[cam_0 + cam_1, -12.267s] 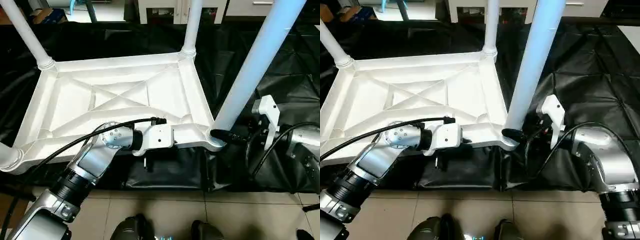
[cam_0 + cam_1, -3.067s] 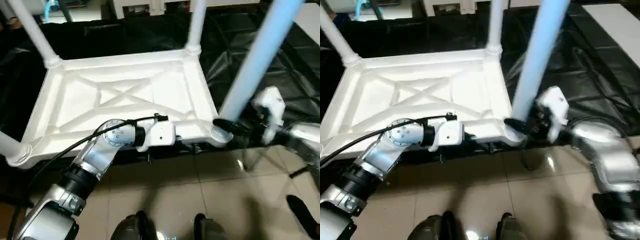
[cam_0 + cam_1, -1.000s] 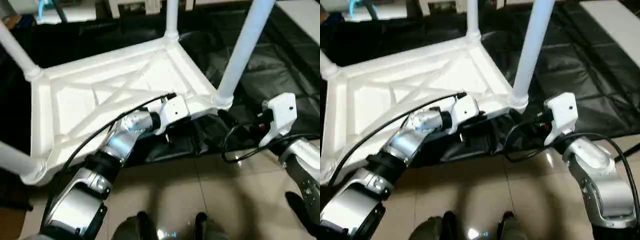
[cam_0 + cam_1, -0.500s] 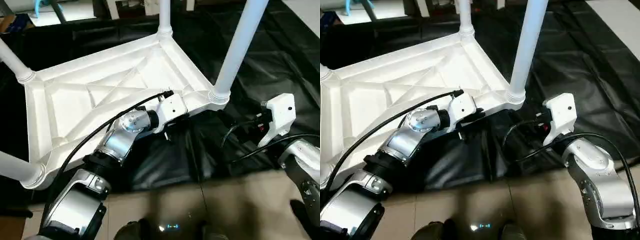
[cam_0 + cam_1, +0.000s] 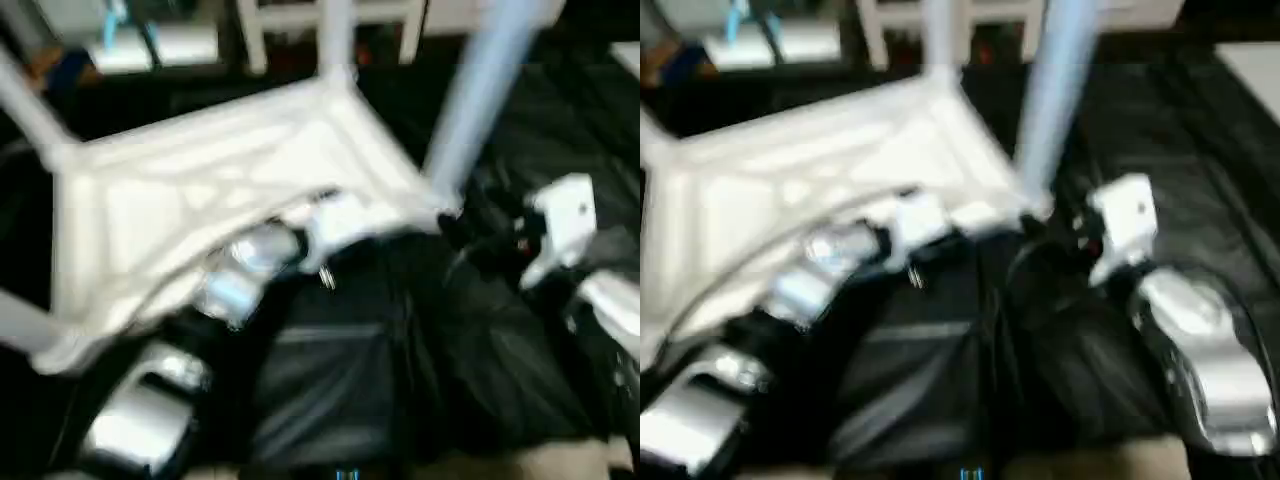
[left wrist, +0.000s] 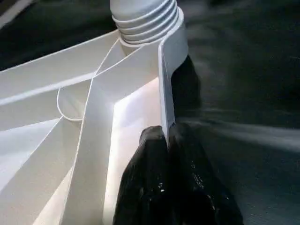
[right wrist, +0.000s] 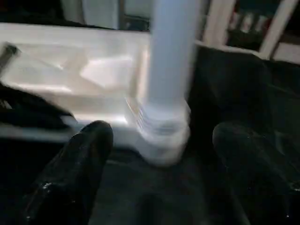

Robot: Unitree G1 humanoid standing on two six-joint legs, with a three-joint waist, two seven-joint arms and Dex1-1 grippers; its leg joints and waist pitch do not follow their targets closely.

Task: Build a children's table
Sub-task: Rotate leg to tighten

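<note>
Pinching hard, the left gripper [image 6: 165, 136] is clamping its two black fingers [image 6: 151, 140] on the thin side wall of the table top [image 5: 180, 200], one finger inside the rim and one outside, just short of the near right corner socket [image 6: 150, 21]. The right gripper [image 7: 157, 140] is standing wide open and holding nothing, its fingers spread either side of the near right leg [image 7: 171, 51] where that leg is meeting its ribbed collar, touching neither side.

The top is lying underside up on black sheeting [image 5: 400, 340], ribs showing, legs pointing upward.

What worries me is that one-sided hold. With only a narrow edge pinched, any pull or twist could be flexing the wall or slipping the fingers off, and the whole frame could be swinging around. A loosely seated leg might also be tipping out of its socket if the open gripper is bumping it.

Counting: one table top; I am making out four legs, though the near left one [image 5: 20, 325] is only partly showing; two grippers.
</note>
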